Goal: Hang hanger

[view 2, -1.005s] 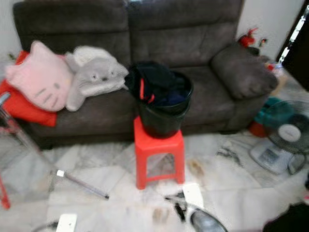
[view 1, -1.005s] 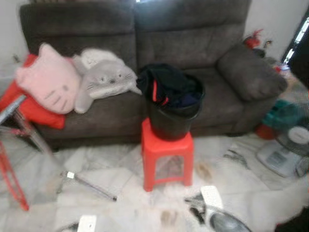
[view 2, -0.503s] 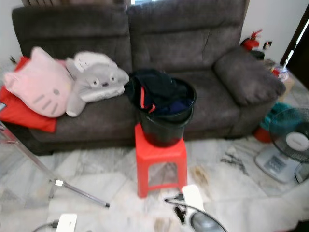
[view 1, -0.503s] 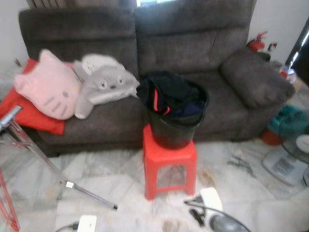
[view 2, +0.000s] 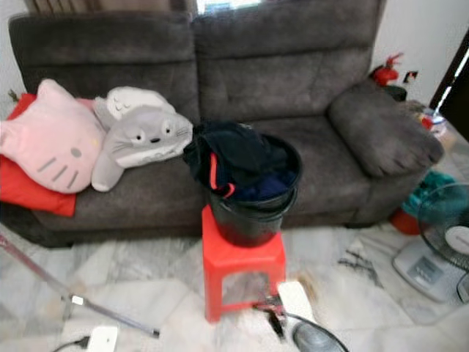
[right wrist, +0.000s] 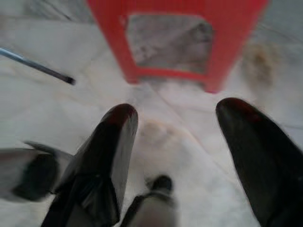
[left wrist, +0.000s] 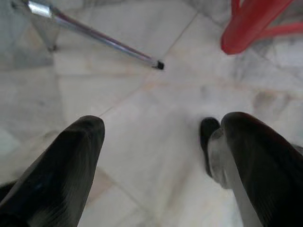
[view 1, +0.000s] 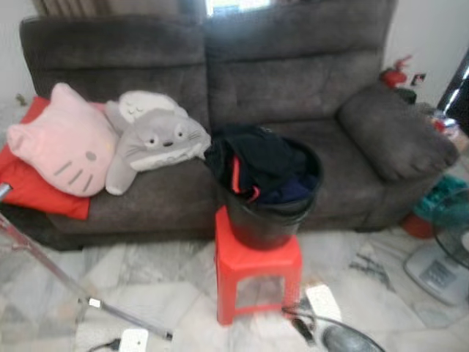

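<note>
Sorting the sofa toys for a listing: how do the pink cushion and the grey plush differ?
The pink cushion is a flat cat face with pointed ears and whiskers; the grey plush is rounder, with a paler lump behind it. The pink cushion lies on red cloth, the grey plush nearer the bucket. Both rest on the sofa.

One grey sofa (view 1: pixel 293 88), two plush cushions, one pink (view 1: pixel 62 139) and one grey (view 1: pixel 154 139), one black bucket (view 1: pixel 267 213), one red stool (view 1: pixel 256 275), one fan (view 2: pixel 447 249).
</note>
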Available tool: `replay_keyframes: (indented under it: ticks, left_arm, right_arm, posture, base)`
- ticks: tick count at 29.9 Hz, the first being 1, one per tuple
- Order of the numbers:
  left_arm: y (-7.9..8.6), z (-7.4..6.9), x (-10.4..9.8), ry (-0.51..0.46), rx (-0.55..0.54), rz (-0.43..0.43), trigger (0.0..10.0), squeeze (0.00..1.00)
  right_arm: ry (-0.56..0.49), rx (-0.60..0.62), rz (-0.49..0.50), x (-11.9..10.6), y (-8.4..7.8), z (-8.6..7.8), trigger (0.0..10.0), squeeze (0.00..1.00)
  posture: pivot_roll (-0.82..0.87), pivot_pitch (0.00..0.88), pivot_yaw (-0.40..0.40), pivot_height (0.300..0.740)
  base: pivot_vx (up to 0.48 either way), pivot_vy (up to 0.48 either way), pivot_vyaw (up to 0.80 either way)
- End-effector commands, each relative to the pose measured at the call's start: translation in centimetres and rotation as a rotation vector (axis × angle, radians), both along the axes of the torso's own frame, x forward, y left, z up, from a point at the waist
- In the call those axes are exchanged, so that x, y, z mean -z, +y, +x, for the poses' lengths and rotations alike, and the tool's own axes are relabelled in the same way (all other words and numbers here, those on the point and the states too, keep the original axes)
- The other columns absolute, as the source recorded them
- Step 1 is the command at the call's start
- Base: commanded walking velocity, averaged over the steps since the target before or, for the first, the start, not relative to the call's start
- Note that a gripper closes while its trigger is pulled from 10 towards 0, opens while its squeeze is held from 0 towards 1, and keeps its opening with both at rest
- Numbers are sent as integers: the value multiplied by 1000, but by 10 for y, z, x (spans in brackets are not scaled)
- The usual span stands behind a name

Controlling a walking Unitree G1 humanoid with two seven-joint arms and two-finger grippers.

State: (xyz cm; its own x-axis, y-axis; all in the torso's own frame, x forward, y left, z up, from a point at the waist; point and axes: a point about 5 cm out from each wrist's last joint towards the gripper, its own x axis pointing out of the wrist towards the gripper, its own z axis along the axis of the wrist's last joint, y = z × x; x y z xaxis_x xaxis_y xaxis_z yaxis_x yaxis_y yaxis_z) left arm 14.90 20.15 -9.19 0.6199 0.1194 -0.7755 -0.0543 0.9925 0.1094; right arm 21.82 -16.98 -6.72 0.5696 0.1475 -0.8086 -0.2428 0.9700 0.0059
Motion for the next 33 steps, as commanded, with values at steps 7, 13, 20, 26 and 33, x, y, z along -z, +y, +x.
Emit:
replay_keyframes:
  ticks: [7,13,20,26,33]
  left_arm:
    - [-4,1,1,10,36,0,10000,0]
    - [-3,0,1,15,32,4,10000,0]
    - [-3,-2,1,17,38,11,10000,0]
    - [-2,-3,2,17,41,20,10000,0]
    - [2,-8,3,32,44,35,10000,0]
  right_arm:
    - [19,33,-14,3,-9,-6,10000,0]
    - [2,27,-36,2,-10,-5,10000,0]
    - [-101,54,-61,-2,-11,0,10000,0]
    - [-176,98,-61,-5,-11,2,10000,0]
    - [-279,116,-63,-11,-11,5,10000,0]
  posture:
    - [-126,0,72,732]
    - [-135,0,72,732]
    - [-162,0,67,732]
    - [-193,0,72,732]
    - [-217,0,72,732]
  base:
    - [84,0,0]
    - [0,0,0]
    - [0,0,0]
    - [0,0,0]
    - [0,0,0]
